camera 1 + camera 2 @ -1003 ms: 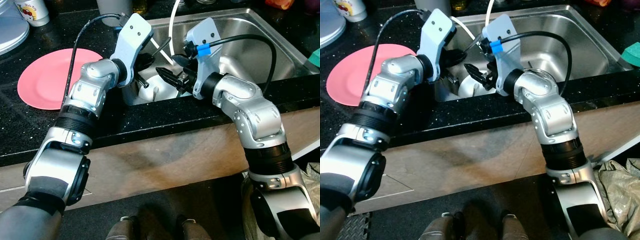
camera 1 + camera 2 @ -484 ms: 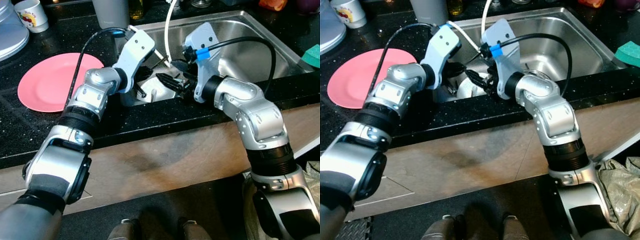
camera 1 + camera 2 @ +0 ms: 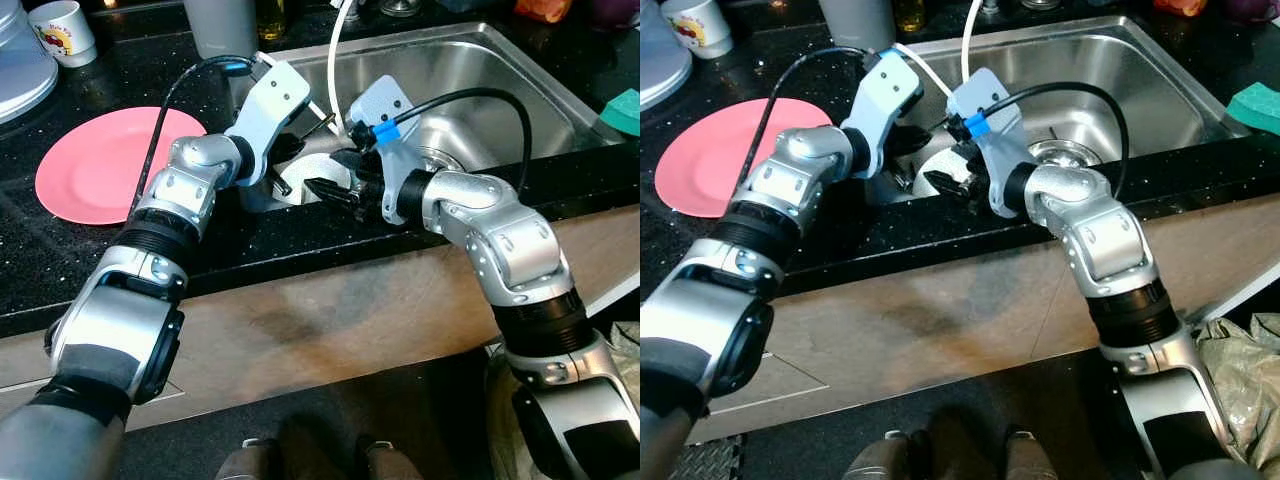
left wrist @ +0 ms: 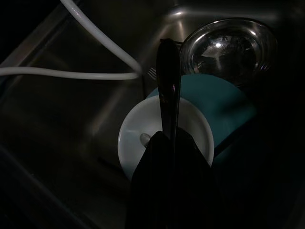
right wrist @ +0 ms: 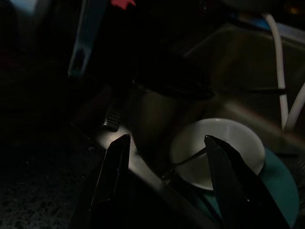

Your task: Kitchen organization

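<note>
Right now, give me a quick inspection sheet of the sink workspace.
Surface: black speckled counter around a steel sink.
Job's things: white plate on a teal plate in the sink's near-left corner; steel bowl beside them; pink plate on the counter.
Clutter: printed mug and grey cup at the back; teal sponge right of the sink.
Grippers: left pincer shut on a dark utensil handle above the white plate; right pincer open, at the sink's near edge by the plates.
Cables: white hose looping into the sink; black cables on both wrists.
Surroundings: wooden cabinet front, dark floor.
</note>
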Controlling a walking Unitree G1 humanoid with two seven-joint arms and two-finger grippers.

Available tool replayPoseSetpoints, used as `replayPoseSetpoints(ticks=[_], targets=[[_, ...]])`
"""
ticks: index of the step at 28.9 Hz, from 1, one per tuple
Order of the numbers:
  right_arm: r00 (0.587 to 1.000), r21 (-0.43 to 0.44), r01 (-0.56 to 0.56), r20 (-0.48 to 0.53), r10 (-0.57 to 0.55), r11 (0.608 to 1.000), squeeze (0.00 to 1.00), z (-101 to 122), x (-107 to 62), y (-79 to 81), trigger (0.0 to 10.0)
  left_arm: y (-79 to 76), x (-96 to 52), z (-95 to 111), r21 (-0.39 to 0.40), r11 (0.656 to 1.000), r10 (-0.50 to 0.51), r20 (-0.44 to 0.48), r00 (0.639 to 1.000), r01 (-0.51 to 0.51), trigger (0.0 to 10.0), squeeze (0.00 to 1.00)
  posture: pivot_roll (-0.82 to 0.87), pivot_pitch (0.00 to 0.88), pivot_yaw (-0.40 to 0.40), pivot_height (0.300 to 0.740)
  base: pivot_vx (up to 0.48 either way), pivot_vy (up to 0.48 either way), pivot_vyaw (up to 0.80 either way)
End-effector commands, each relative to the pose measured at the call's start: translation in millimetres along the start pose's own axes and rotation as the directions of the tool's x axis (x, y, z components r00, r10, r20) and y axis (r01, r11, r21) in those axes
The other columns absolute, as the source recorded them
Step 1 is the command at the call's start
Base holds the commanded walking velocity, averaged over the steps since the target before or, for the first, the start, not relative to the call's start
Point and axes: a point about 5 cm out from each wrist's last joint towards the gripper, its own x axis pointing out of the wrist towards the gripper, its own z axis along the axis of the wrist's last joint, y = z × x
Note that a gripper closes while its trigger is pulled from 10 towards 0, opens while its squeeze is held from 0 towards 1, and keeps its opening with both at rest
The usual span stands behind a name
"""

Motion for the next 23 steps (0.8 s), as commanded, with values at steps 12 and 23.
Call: replayPoseSetpoints(ticks=[12,23], targets=[[1.000,0.007,-0.005,0.001,0.005,1.000,0.00,4,3.1,-1.7,10.0,9.9,-5.7,-14,0.005,0.999,0.046,-0.064,0.997,-0.045,10.0,0.38,0.02,0.199,0.040,0.740,0.000,0.000,0.00],[1.000,0.005,0.012,0.013,-0.012,1.000,0.00,6,2.2,-3.2,10.0,49.2,-25.8,4,0.003,0.972,0.236,-0.032,0.971,-0.236,10.0,0.00,0.02,0.198,0.043,0.740,0.000,0.000,0.00]])
